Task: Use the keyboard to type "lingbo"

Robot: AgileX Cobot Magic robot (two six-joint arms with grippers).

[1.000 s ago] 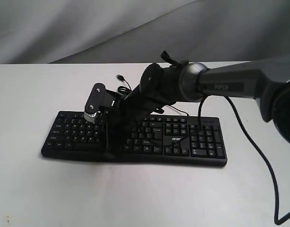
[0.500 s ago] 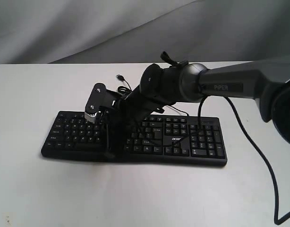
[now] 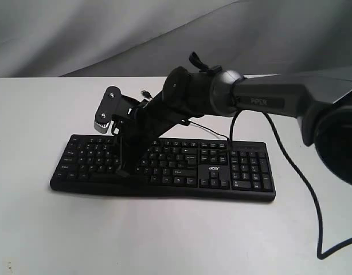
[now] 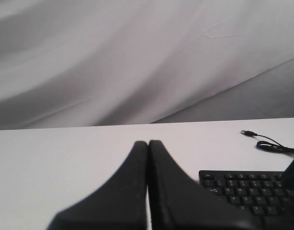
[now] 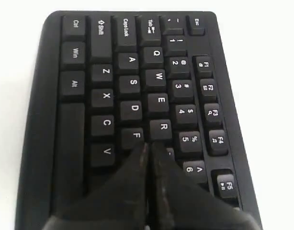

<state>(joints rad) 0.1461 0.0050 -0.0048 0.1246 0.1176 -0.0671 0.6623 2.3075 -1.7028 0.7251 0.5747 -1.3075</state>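
The black keyboard [image 3: 222, 172] lies across the middle of the white table, with its "acer" logo beside the number pad. My right gripper [image 3: 123, 171] reaches over from the right and points down at the letter keys on the left half. In the right wrist view the gripper [image 5: 148, 146] is shut and empty, its tips just over the keyboard [image 5: 104, 96] between the F and R keys; whether they touch is unclear. My left gripper [image 4: 148, 143] is shut on nothing above bare table, left of the keyboard's [image 4: 247, 189] corner. It does not show in the exterior view.
The keyboard's thin USB cable [image 3: 146, 94] lies loose on the table [image 3: 164, 240] behind the keyboard, its plug seen as the cable end [image 4: 247, 132]. The right arm's black cable [image 3: 302, 189] hangs over the table at the right. Grey cloth [image 3: 164, 34] backs the table.
The right gripper has lifted a little and shifted slightly over the left-hand letter keys. The keyboard has not moved.
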